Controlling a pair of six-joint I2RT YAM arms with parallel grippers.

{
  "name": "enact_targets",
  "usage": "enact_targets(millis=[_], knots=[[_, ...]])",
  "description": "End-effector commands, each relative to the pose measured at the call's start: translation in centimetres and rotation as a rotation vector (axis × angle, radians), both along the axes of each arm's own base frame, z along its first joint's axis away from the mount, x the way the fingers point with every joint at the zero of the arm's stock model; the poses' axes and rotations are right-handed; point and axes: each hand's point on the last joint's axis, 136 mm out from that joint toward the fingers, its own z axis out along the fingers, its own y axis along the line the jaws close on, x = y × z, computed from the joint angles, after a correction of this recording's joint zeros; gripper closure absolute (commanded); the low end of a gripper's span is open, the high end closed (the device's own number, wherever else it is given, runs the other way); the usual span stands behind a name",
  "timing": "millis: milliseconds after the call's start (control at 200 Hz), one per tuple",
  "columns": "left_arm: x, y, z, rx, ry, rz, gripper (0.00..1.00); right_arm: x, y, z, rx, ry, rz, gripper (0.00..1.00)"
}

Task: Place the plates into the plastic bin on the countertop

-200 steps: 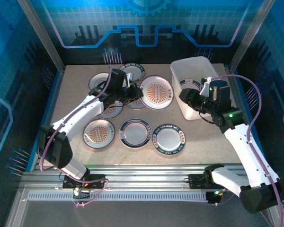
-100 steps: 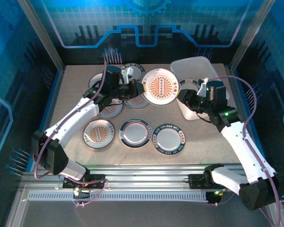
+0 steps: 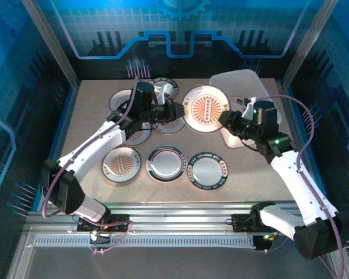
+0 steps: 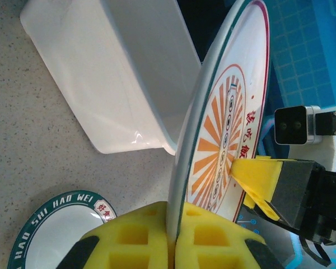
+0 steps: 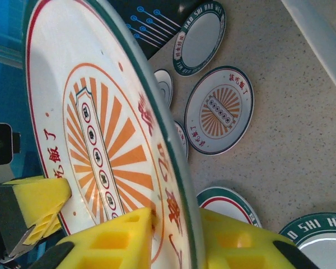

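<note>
The sunburst plate (image 3: 206, 108) is hanging tilted at upper centre, just left of the plastic bin (image 3: 244, 78). The left gripper (image 3: 175, 109) is clamping its left rim. The right gripper (image 3: 227, 119) pads (image 5: 117, 235) are flanking the opposite rim, and I cannot tell whether they are gripping it.

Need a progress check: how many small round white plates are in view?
9 plates: one held between both grippers, three along the front, four back left around the left arm, one in the bin; more may be hidden.
</note>
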Motion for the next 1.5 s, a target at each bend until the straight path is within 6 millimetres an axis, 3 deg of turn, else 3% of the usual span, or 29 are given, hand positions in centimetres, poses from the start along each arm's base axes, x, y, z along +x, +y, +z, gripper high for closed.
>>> enact_targets(millis=[0, 180, 280, 460, 545, 735, 830, 996, 1196, 1496], knots=[[-0.2, -0.8, 1.9, -0.038, -0.043, -0.031, 1.0, 0.0, -0.8, 0.5, 0.017, -0.025, -0.034, 0.79], [-0.1, -1.1, 1.8, -0.029, -0.033, -0.031, 1.0, -0.2, -1.2, 0.1, 0.01, -0.024, -0.045, 0.85], [-0.1, -1.3, 1.7, -0.022, -0.029, -0.031, 0.95, -0.1, -1.3, -0.1, 0.01, -0.025, -0.051, 0.9], [0.4, -1.2, 1.5, -0.002, -0.02, -0.009, 0.79, 0.2, -2.0, 0.0, 0.018, -0.039, -0.075, 0.95], [0.9, -1.3, 1.8, 0.004, -0.027, 0.004, 0.66, 0.6, -2.7, 0.4, 0.03, -0.056, -0.105, 0.97], [2.8, -1.1, 3.3, 0.049, -0.087, 0.048, 0.44, 2.4, -5.9, 1.8, 0.081, -0.088, -0.22, 1.0], [3.9, -0.6, 4.0, 0.071, -0.127, 0.087, 0.37, 3.5, -7.8, 2.0, 0.101, -0.093, -0.283, 1.0], [5.6, 0.4, 4.2, 0.125, -0.17, 0.137, 0.34, 6.2, -11.5, 1.6, 0.128, -0.076, -0.407, 1.0], [7.0, 1.4, 1.9, 0.185, -0.13, 0.168, 0.33, 9.2, -13.8, -0.4, 0.097, 0.004, -0.491, 1.0], [8.8, 3.3, -0.1, 0.265, -0.15, 0.185, 0.31, 10.6, -16.5, -3.9, 0.023, 0.133, -0.659, 1.0]])
